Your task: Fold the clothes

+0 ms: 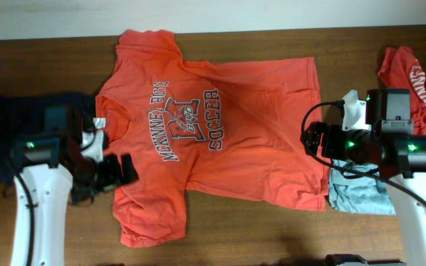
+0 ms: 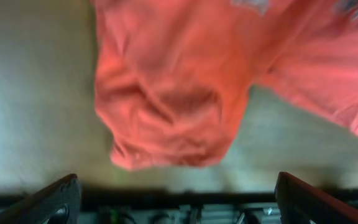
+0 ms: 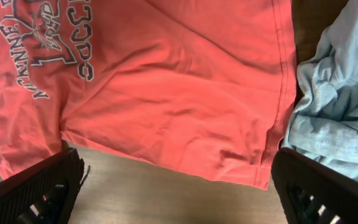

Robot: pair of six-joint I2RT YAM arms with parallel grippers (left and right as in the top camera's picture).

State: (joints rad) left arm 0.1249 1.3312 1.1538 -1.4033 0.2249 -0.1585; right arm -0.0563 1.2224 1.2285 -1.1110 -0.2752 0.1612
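Here the orange T-shirt lies flat, left tool and right tool gaping.

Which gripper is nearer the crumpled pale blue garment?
Right. The right gripper is open over the hem of the orange T-shirt, just beside the pale blue garment. The left gripper is open by the sleeve at the T-shirt's opposite end.

The T-shirt lies on the table, another garment at its right.
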